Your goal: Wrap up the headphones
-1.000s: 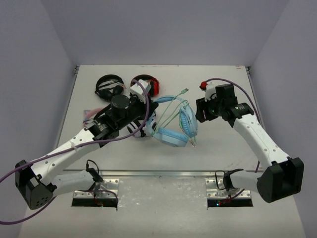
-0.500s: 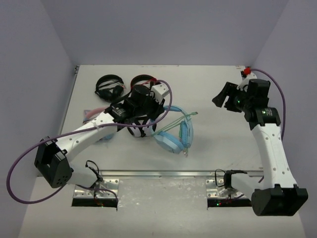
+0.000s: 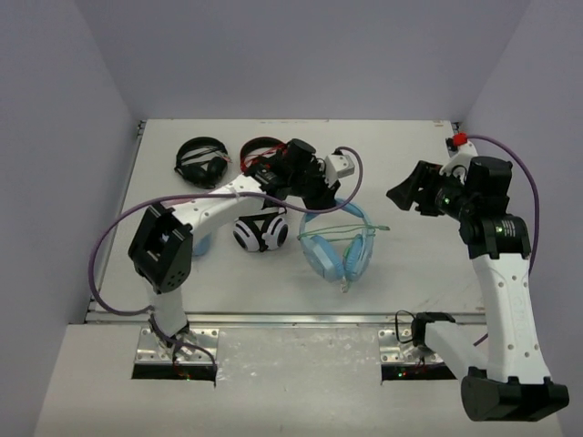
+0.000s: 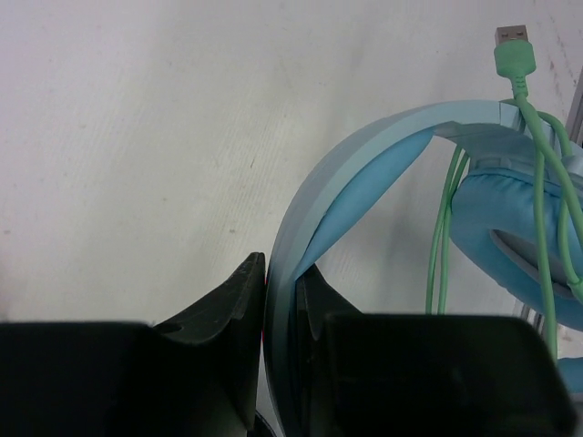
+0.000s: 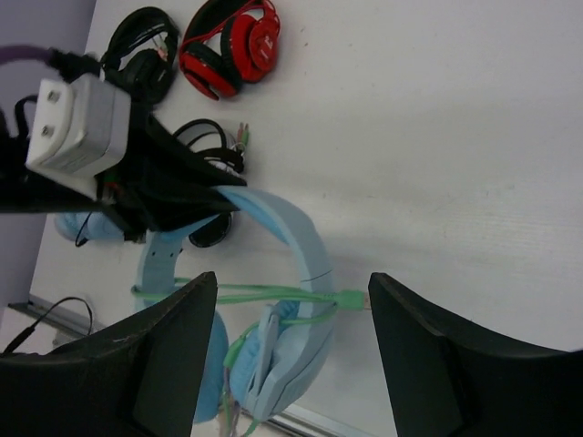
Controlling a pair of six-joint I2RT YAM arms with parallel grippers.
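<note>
Light-blue headphones (image 3: 338,241) are held up over the tabletop (image 3: 410,264) near centre, cups toward the near edge, headband arching toward the far side. Pale green cable (image 5: 237,293) strung across band and cups; its USB plug (image 4: 513,50) sits just past the band. Left end effector (image 4: 281,273) clenched on the headband, one finger each side. Right end effector (image 5: 291,282) released, jaws spread, well apart to the right, touching nothing. White-and-black headphones (image 3: 261,230) just left of the blue pair. Red headphones (image 5: 246,41) and black headphones (image 3: 200,159) toward the far-left corner.
</note>
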